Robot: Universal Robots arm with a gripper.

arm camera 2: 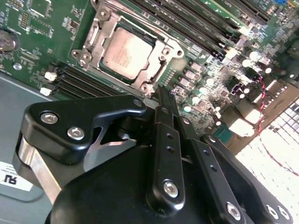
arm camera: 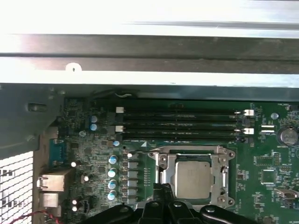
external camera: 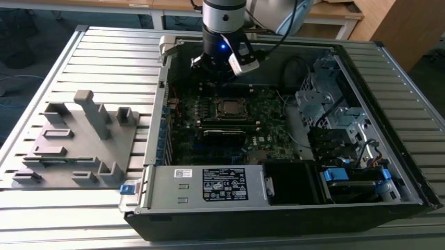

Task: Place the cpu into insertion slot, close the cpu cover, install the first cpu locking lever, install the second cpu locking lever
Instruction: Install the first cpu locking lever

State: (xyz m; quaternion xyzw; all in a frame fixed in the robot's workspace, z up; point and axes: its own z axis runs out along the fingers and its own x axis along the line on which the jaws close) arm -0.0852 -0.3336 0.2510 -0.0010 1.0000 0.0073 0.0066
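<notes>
Arm point(external camera: 224, 15) vertical over computer case point(external camera: 278, 221); pincer point(external camera: 217, 77) closed, empty. Exterior view: cpu point(external camera: 230, 108) at pincer's 6 o'clock, in insertion slot point(external camera: 217, 108), cpu cover point(arm camera 2: 93, 35) down. Slatted surface point(external camera: 111, 57); grey fixture point(external camera: 76, 151) at case's 9 o'clock.

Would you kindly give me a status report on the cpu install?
Gripper shut, tips beside cpu cover. Cpu seated, cover closed over it. Nothing blocking.

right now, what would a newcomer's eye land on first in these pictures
The open computer case sits on the slatted table, with the gripper hanging over its green motherboard. Close by, the cpu shows a bright silver top. A grey fixture plate lies at the exterior view's left.
</notes>
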